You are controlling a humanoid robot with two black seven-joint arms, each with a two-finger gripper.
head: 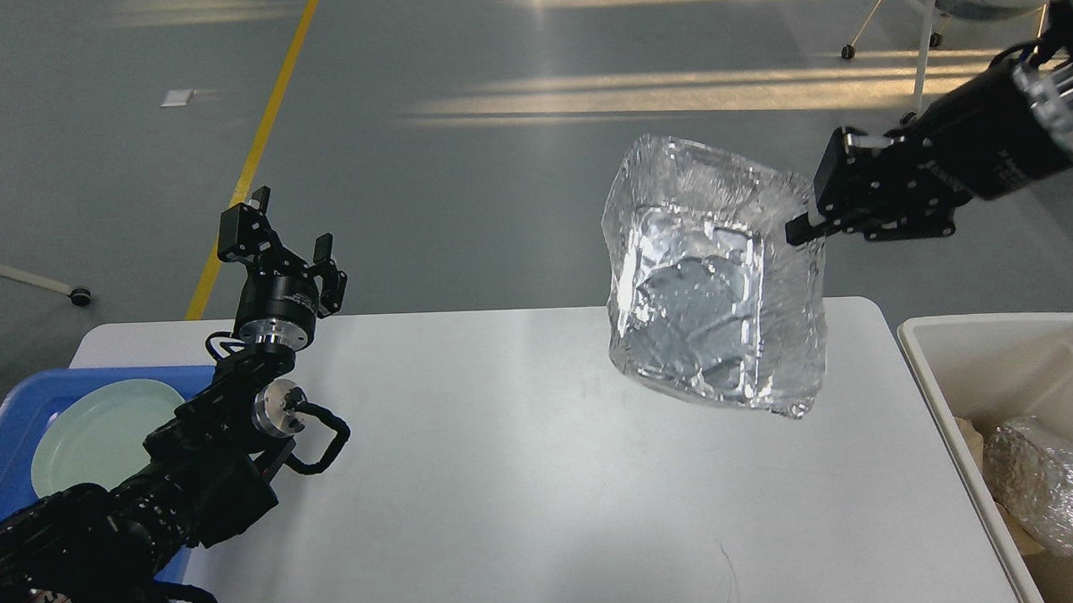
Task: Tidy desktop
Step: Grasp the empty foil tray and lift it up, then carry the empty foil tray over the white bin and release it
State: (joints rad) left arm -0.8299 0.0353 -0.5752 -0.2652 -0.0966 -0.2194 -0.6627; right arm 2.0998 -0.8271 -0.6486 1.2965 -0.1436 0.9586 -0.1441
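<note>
The crinkled silver aluminium-foil tray (pixel 714 282) is held aloft by one rim only, pinched in the closed right gripper (pixel 806 225) at its upper right edge, the tray hanging tilted below and to the left of the fingers with its hollow turned toward the camera. A slip is judged the chief risk: thin foil can bend or tear at so small a bite, and a swing of the arm could shake it loose. If dropped here, it would land back on the large matte white rectangular desktop (pixel 507 481), which lies well below the pincer. The deep off-white rectangular bin (pixel 993 330) sits below and to the right of the right gripper, with a crumpled foil ball (pixel 1047 480) already inside; its near wall is judged the one edge the hanging tray could catch on a low pass. The left gripper (pixel 284 234) is raised over the far left corner of the desktop, fingers spread, nothing held. Below it a blue plastic tray (pixel 13 400) carries a pale green round plate (pixel 95 433). Between pincer and bin nothing is seen in the way.
</note>
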